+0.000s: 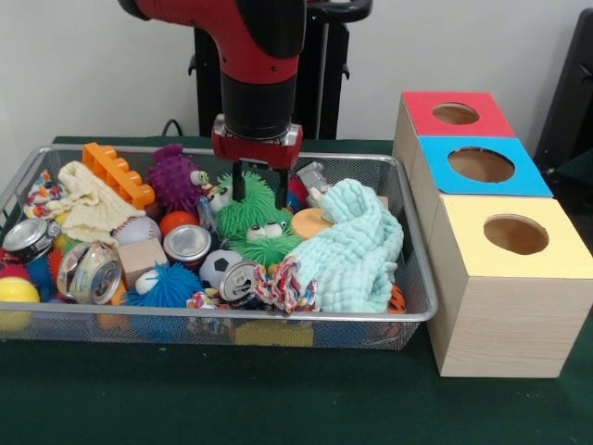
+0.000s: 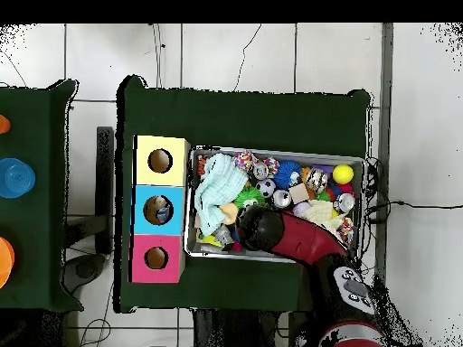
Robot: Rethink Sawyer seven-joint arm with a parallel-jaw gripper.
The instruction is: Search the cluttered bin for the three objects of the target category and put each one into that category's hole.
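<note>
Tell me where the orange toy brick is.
In the front view, the orange brick lies at the bin's far left, just behind the cream cloth, beside the purple spiky toy.

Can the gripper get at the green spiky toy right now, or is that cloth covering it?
Probably yes. The gripper hangs directly over the green spiky toy, fingers spread apart, with nothing lying on top of it. The light blue cloth sits heaped beside the toy, not over it.
</note>
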